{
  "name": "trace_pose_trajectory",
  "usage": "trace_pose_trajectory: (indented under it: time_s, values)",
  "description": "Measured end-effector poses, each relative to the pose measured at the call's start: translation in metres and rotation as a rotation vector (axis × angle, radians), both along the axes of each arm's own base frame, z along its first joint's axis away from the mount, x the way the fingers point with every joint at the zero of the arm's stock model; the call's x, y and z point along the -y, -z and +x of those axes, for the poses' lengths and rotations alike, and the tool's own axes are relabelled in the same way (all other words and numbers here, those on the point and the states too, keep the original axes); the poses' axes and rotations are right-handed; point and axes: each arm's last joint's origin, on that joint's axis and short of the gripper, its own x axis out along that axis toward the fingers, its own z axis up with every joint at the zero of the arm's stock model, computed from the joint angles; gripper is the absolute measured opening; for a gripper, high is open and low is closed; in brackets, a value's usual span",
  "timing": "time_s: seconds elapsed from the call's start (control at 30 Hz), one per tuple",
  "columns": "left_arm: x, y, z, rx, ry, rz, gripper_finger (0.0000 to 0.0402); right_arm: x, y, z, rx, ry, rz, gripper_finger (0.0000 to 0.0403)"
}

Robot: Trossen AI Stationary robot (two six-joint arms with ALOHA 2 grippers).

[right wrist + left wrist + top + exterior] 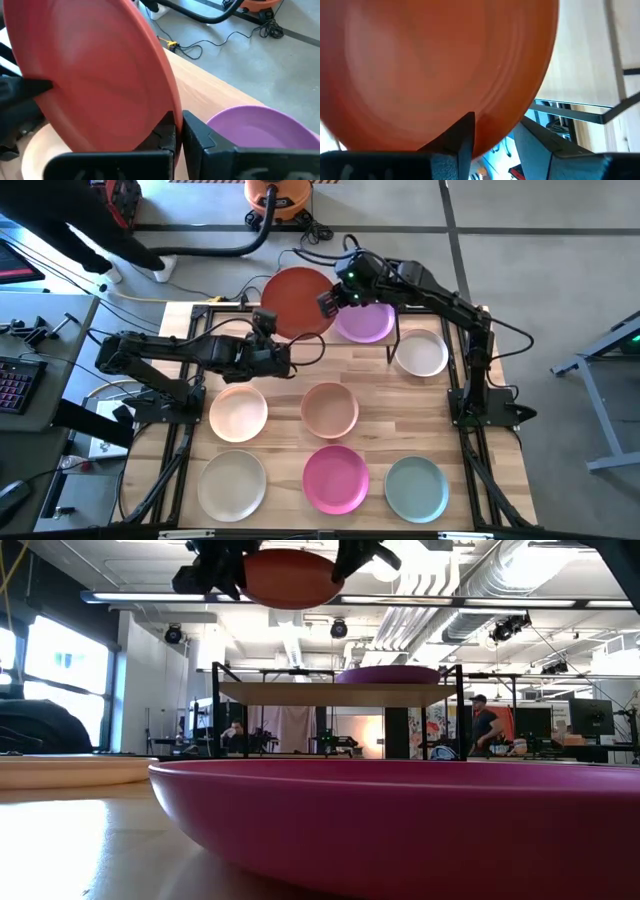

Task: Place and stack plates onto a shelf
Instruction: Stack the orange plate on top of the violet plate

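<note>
The right gripper point(178, 131) is clamped on the rim of the terracotta plate point(298, 302), its two dark fingers point(162, 135) pinched together with the plate's edge between them. It holds the plate high above the table, over the back left part of the shelf point(335, 693) (in the low view the plate hangs well above the shelf board). The left gripper point(492, 137) is at the opposite rim of the same plate; its fingers point(457, 137) stand apart, one on each side of the edge, and whether they touch it I cannot tell. The left arm reaches in from the table's left side, the right arm from the back right.

On the shelf, just beside the raised plate, lies the purple plate point(365, 321). The white plate point(421, 354) sits on the tabletop point(380, 395) near the shelf's right end. Further out, the cream plate point(238, 413) and the tan-pink plate point(330, 409) lie in the middle row, and the pale beige plate point(232, 484), magenta plate point(336, 477) and pale teal plate point(416, 488) along the front edge, all apart from one another.
</note>
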Motion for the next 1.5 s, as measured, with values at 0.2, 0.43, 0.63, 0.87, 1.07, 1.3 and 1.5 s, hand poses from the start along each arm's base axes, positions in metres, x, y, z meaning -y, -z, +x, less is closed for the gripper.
trace_pose_trajectory:
  time_s: [0.2, 0.43, 0.63, 0.87, 1.07, 1.3, 1.5]
  values:
    - [0.0, 0.0, 0.0, 0.056, -0.029, -0.004, 0.0122, 0.021, -0.001, -0.014, -0.039, 0.004, 0.01, 0.0]
    - [0.0, 0.0, 0.0, 0.129, -0.057, -0.022, 0.0122, 0.047, -0.011, -0.043, -0.047, 0.011, 0.008, 0.0]
    - [0.0, 0.0, 0.0, 0.23, -0.094, -0.054, 0.0122, 0.08, -0.009, -0.069, -0.092, -0.016, 0.048, 0.0]
    - [0.0, 0.002, 0.001, 0.362, -0.126, -0.163, 0.0122, 0.113, -0.003, -0.102, -0.122, -0.025, 0.134, 0.0]
    - [0.001, 0.004, 0.002, 0.421, -0.133, -0.27, 0.0122, 0.136, 0.004, -0.129, -0.121, -0.032, 0.23, 0.0]
    - [0.002, 0.004, 0.002, 0.472, -0.154, -0.308, 0.0122, 0.153, 0.02, -0.143, -0.135, -0.044, 0.369, 0.0]
    - [0.002, 0.005, 0.002, 0.522, -0.173, -0.36, 0.0122, 0.167, 0.038, -0.14, -0.136, -0.063, 0.463, 0.0]
